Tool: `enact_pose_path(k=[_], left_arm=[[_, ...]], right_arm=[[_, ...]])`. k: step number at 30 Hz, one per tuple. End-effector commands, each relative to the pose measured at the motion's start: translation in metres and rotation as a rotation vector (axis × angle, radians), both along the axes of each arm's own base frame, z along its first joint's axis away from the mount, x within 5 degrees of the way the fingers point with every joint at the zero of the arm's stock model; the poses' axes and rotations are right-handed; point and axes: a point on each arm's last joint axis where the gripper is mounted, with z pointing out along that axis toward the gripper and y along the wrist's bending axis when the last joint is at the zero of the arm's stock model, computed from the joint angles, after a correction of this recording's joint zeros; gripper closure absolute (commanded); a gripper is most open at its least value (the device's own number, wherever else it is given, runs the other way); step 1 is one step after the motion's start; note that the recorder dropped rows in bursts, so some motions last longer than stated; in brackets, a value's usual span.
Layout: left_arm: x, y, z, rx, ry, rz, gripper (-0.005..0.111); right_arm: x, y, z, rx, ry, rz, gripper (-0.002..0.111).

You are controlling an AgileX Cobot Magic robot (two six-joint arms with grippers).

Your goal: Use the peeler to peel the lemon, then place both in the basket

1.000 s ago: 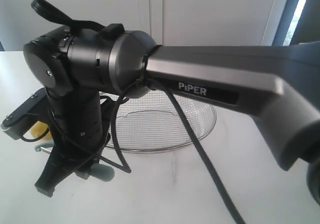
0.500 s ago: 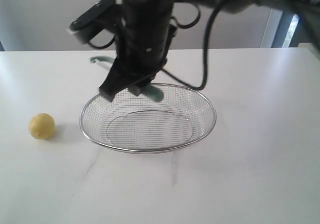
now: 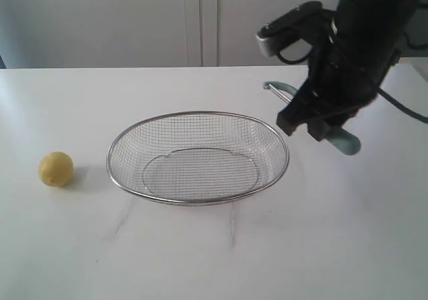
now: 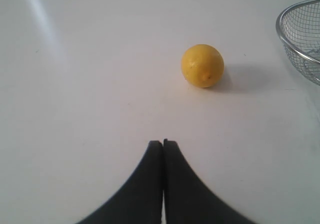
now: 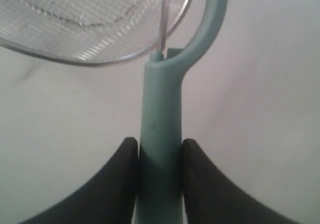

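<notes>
The yellow lemon [image 3: 56, 169] rests on the white table left of the wire basket [image 3: 198, 200]; it also shows in the left wrist view as the lemon [image 4: 202, 66], some way ahead of my left gripper [image 4: 163, 143], which is shut on nothing. My right gripper [image 3: 313, 127] hangs in the air just right of the basket, shut on the teal handle of the peeler [image 3: 344, 139]. In the right wrist view the peeler [image 5: 160, 114] sits between both fingers, its looped head reaching toward the basket [image 5: 65, 58] rim. The left gripper is out of the exterior view.
A white table [image 3: 321, 246] carries everything. A pale wall with cabinet doors [image 3: 200, 19] stands behind. The basket holds nothing.
My right arm has swung from the left side near the lemon, over the basket, to the basket's right side, lifting the peeler with it. The lemon has not moved.
</notes>
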Motion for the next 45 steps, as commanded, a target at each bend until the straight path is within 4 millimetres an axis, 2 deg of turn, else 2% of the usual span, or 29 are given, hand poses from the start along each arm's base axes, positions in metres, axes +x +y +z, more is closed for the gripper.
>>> enact_pose_path(k=[1, 5, 8, 45], left_arm=[[0.0, 0.0, -0.001, -0.002, -0.003, 0.0, 0.107], [0.0, 0.0, -0.001, -0.002, -0.003, 0.0, 0.107], [0.0, 0.0, -0.001, -0.002, -0.003, 0.0, 0.107], [0.0, 0.0, 0.0, -0.003, -0.011, 0.0, 0.107]], right_arm=[[-0.012, -0.014, -0.02, -0.026, 0.053, -0.064, 0.108], [-0.016, -0.015, -0.035, -0.021, 0.08, -0.062, 0.108], [-0.017, -0.015, -0.039, -0.027, 0.09, -0.051, 0.108], [-0.013, -0.013, -0.038, -0.001, 0.044, -0.044, 0.108]])
